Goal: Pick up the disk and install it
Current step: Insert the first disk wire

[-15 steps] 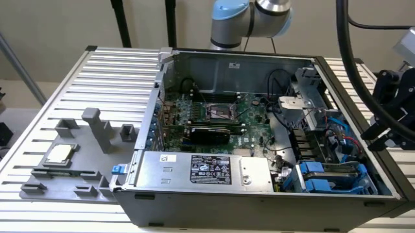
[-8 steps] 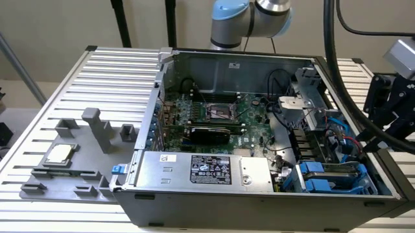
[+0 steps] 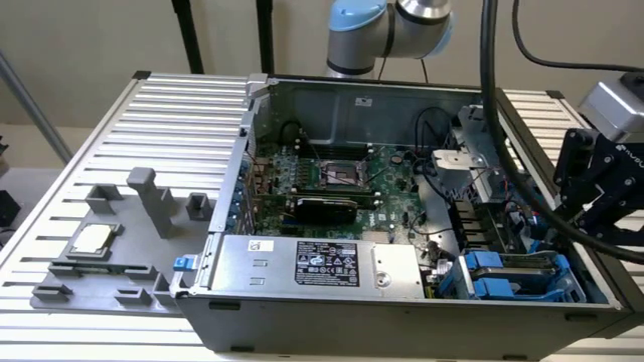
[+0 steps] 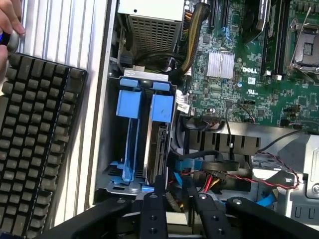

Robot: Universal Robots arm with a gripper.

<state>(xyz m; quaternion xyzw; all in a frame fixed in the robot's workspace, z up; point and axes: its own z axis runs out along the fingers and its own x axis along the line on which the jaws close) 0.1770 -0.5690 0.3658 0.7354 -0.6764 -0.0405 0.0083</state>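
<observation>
The disk (image 4: 160, 145) stands on edge in one slot of the blue drive cage (image 4: 130, 107) in a front corner of the open computer case, its blue carrier tab (image 4: 161, 107) facing up. In the exterior view the disk (image 3: 523, 260) shows as a grey strip between blue brackets at the case's lower right. My gripper (image 4: 173, 185) hovers just past the cage's end, above red and black cables. Its two black fingers (image 4: 152, 204) are a small gap apart with nothing between them. In the exterior view my gripper (image 3: 568, 222) hangs over the case's right wall.
The motherboard (image 3: 337, 177) and power supply (image 3: 317, 264) fill the case. A grey jig (image 3: 111, 249) holding a small square chip (image 3: 90, 240) sits on the slatted table at the exterior view's left. A black keyboard (image 4: 35, 144) lies beside the case, with a person's hand (image 4: 7, 22) at its end.
</observation>
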